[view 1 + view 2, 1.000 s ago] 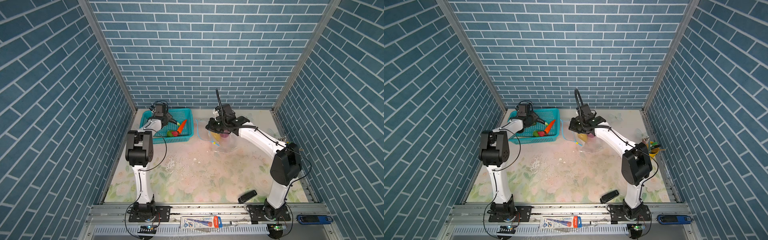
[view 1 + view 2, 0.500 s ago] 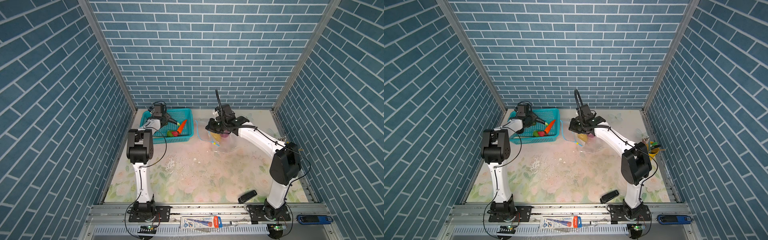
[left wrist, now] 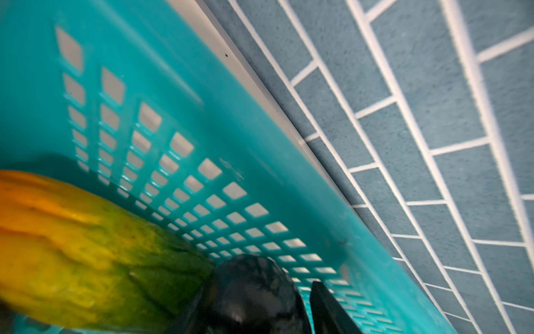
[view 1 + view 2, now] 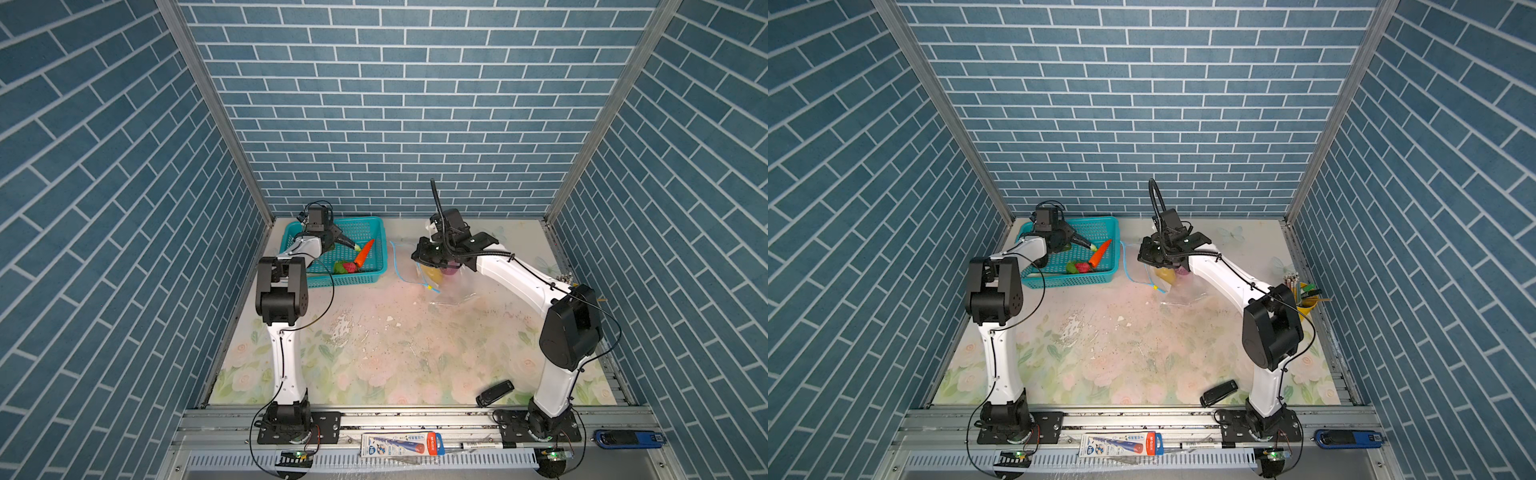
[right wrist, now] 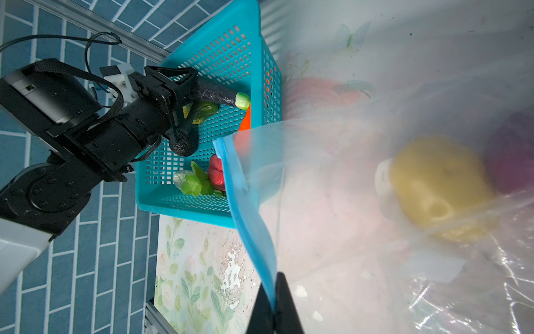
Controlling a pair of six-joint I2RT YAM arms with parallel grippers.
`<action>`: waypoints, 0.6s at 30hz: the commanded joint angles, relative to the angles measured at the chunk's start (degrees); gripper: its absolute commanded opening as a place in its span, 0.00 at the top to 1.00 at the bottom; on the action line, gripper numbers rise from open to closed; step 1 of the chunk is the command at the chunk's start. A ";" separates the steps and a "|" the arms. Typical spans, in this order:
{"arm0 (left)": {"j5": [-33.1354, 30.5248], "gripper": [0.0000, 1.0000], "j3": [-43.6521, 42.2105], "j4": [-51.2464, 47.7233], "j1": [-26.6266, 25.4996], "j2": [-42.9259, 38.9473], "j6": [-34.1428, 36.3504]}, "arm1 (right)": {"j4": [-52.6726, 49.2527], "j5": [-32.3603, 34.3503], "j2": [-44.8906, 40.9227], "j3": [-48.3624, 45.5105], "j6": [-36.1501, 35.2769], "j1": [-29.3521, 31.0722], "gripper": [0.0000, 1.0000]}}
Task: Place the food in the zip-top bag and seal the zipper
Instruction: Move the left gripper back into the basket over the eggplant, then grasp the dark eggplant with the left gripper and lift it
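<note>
My left gripper [image 4: 332, 239] [image 3: 254, 303] hovers over the teal basket [image 4: 340, 279], open around a dark eggplant [image 5: 213, 94] [image 3: 248, 292] whose green tip points at the orange carrot [image 4: 365, 252]. A red pepper [image 5: 216, 173], a green leafy piece [image 5: 193, 182] and a yellow-green vegetable [image 3: 72, 254] lie in the basket. My right gripper [image 5: 274, 286] is shut on the blue zipper [image 5: 248, 214], holding up one edge of the zip-top bag [image 4: 446, 286]. Inside the bag sit a yellow fruit [image 5: 439, 185] and a purple onion [image 5: 514, 153].
The basket stands against the back wall at the left. A black remote-like device [image 4: 494, 392] lies near the front edge on the right. A yellow cup of pens [image 4: 1304, 295] stands at the right edge. A flat package [image 4: 401, 444] rests on the front rail.
The left arm's elbow has shifted slightly while its gripper stays over the basket with the eggplant. The right arm and the bag have not moved.
</note>
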 commanded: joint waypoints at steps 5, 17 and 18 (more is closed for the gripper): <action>0.93 0.50 1.19 -1.12 0.42 0.99 0.22 | -1.54 0.15 0.20 2.99 -0.43 -0.28 1.00; 2.37 0.58 -1.26 2.11 0.33 -3.33 -0.52 | -1.63 0.58 -0.42 2.84 -0.52 -0.30 1.00; 2.55 0.58 -1.50 2.59 0.27 -3.67 -0.73 | -1.62 0.59 -0.42 2.75 -0.52 -0.30 1.00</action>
